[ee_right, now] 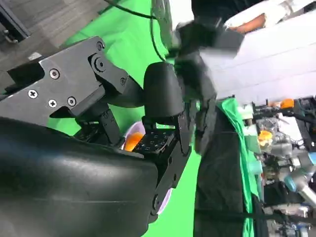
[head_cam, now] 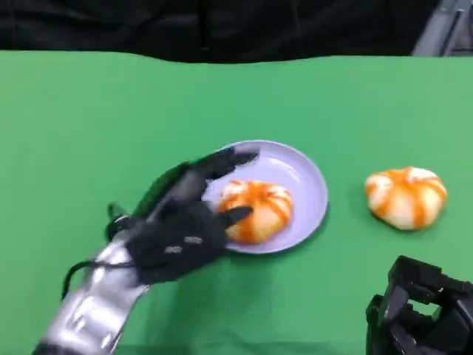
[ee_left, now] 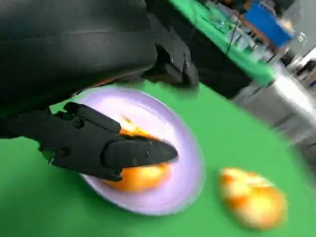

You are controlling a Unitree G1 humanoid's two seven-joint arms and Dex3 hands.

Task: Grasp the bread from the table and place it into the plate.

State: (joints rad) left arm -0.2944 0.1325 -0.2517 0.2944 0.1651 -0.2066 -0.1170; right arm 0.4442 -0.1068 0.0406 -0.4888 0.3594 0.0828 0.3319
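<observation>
The green tabletop (head_cam: pixel 74 133) carries a lilac plate (head_cam: pixel 307 177) with one bread (head_cam: pixel 259 209) lying in it; a second bread (head_cam: pixel 406 196) sits well apart. The left hand (head_cam: pixel 181 233) hovers with fingers spread, touching the plated bread, holding nothing. A careless pull could drag it out. The right hand (head_cam: pixel 421 314) rests low; whether it is closed, I cannot tell.

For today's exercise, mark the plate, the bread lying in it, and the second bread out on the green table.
plate (head_cam: pixel 307 181): head view, bare lilac surface near its right rim.
bread in the plate (head_cam: pixel 260 209): head view, orange-striped top.
bread on the table (head_cam: pixel 406 195): head view, middle of its top.
</observation>
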